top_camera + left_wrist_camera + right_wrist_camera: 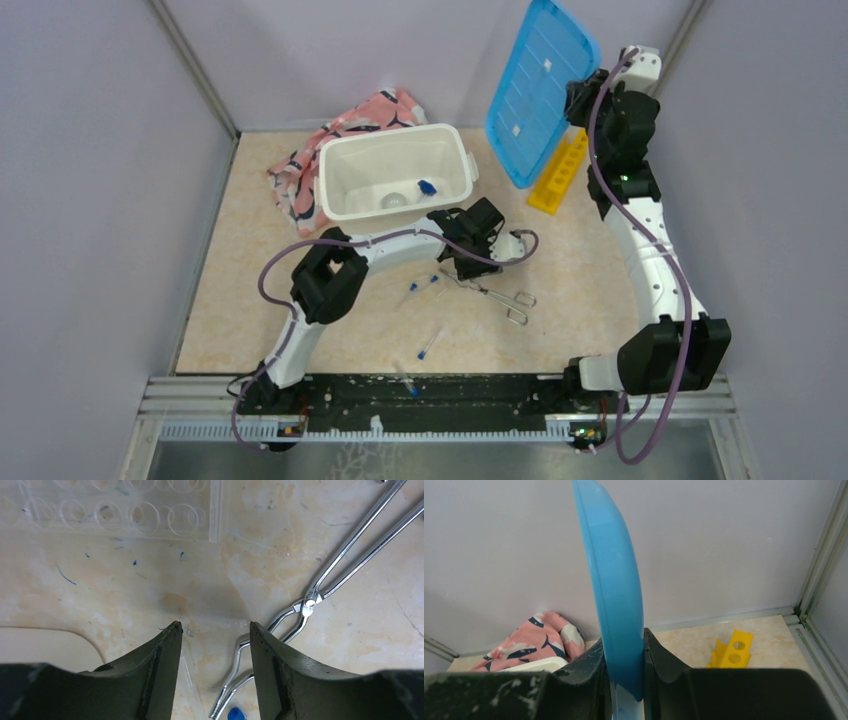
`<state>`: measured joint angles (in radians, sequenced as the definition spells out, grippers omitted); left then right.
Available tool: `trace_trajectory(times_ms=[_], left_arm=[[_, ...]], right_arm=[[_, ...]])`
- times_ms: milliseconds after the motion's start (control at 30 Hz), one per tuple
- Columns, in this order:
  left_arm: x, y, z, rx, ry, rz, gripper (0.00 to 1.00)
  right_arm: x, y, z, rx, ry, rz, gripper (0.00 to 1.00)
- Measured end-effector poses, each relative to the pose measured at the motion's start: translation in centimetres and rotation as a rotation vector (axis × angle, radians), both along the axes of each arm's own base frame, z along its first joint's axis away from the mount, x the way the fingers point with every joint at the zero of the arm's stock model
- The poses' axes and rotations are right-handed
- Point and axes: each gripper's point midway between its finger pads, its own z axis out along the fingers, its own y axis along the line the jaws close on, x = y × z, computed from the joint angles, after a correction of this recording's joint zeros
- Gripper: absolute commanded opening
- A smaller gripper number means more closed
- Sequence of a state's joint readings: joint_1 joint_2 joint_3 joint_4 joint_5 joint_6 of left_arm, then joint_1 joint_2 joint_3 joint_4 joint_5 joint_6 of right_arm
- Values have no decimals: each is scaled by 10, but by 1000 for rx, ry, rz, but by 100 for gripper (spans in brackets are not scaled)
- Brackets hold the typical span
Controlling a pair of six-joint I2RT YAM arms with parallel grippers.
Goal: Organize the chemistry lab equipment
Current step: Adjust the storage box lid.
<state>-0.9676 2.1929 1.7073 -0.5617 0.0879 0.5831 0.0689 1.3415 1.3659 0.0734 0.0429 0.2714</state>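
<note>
The left hand (214, 630) hangs low over the beige table (125, 595), fingers parted and holding nothing, just beside the silver scissor-like metal tongs (309, 605), with thin clear blue-capped tubes (430, 343) scattered nearby. The right hand (624, 647) clamps the blue plastic lid (614, 580) upright, near the long yellow holed rack (731, 650).

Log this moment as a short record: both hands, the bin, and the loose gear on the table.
left hand: open, low over the beige table, beside the silver scissor-like metal tongs
right hand: shut on the flat blue plastic lid, raised on edge
white plastic bin: uncovered; holds a small whitish ball and a thin clear blue-capped tube
loose on table: tongs, more blue-capped tubes
long yellow holed rack: table's far right
pink patterned cloth: behind bin
</note>
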Motion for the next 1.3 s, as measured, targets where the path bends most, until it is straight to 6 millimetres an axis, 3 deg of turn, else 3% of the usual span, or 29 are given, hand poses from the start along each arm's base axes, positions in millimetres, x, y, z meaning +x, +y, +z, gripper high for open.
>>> trace_trajectory(times_ms=[433,633,800,933,1100,1300], left_arm=[[-3,7,-5,24,22,21,58],[10,-3,10,-32,-38,45,59],[24,-15,65,-160,-141,68,66],[32,-16,137,-313,-263,113,71],[34,-6,189,-437,-353,167,77],[36,18,225,-562,-434,284,89]], right_arm=[[0,0,-2,2,3,0,0],[0,2,-2,1,4,10,0],[0,4,-1,2,1,22,0],[-3,9,8,24,-7,48,0],[-9,18,35,75,-58,97,0],[-31,30,62,147,-106,170,0]])
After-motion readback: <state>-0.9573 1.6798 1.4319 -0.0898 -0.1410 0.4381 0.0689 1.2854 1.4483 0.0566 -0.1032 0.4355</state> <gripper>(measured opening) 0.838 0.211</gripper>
